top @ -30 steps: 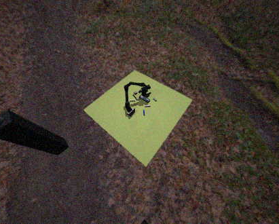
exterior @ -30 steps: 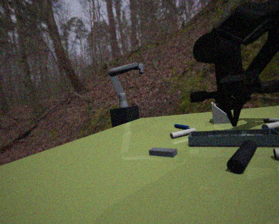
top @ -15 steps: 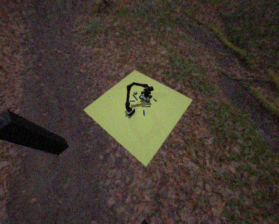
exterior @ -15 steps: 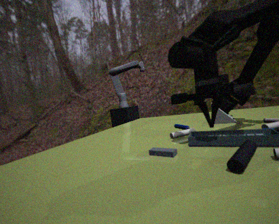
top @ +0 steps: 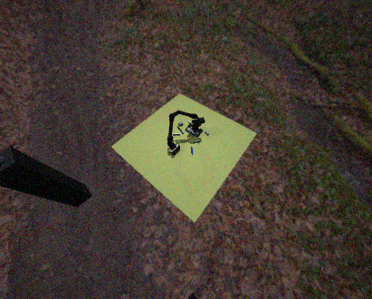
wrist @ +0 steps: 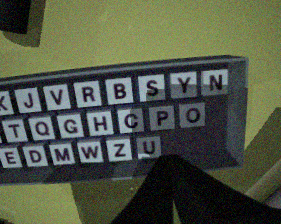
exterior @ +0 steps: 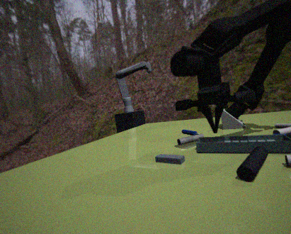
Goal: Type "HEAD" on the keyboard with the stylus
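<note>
The keyboard is a dark tray with three rows of white letter keys. In the wrist view the H key, E key and D key show; the A key cannot be made out for certain at the left edge. My gripper is shut with nothing seen between its fingers. The fingertips point down near the U key's corner and appear behind the keyboard in the exterior view. A thin blue rod, perhaps the stylus, lies on the desk apart from the gripper.
A white tube lies left of the keyboard, and a grey block and a black cylinder lie in front. A white wedge stands behind. More tubes lie at the right. A grey arm on a black box stands beyond.
</note>
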`<state>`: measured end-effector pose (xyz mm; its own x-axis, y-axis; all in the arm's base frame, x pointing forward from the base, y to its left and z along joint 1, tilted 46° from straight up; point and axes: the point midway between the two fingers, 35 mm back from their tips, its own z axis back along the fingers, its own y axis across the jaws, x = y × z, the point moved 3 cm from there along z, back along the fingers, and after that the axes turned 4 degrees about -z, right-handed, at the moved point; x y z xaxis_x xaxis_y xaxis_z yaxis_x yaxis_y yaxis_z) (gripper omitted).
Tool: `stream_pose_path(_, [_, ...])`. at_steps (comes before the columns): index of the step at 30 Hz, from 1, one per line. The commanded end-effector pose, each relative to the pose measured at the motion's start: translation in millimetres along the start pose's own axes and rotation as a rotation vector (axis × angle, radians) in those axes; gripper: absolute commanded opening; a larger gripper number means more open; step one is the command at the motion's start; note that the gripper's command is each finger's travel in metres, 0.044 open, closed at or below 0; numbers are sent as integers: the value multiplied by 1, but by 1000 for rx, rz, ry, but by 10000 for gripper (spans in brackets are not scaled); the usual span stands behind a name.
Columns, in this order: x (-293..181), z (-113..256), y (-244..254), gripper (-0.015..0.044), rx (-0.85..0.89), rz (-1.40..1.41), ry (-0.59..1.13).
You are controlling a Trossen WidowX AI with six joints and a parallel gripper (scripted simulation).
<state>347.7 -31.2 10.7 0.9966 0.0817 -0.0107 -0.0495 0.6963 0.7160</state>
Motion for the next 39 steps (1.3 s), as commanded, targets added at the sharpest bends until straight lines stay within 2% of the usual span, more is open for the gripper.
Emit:
stream_pose_path(1, [-15, -1, 12, 0, -1, 1, 3])
stream_pose_path(10, [-15, -1, 14, 0, -1, 1, 3])
stream_pose_path(16, [-20, -1, 82, 0, 2, 0, 4])
stream_pose_path(29, [-20, -1, 84, 0, 3, 0, 4])
stream_pose_path(31, [-19, 8, 84, 0, 1, 0, 3])
stream_pose_path(35, [-20, 56, 84, 0, 0, 0, 4])
stream_pose_path(39, [-19, 57, 83, 0, 0, -1, 1])
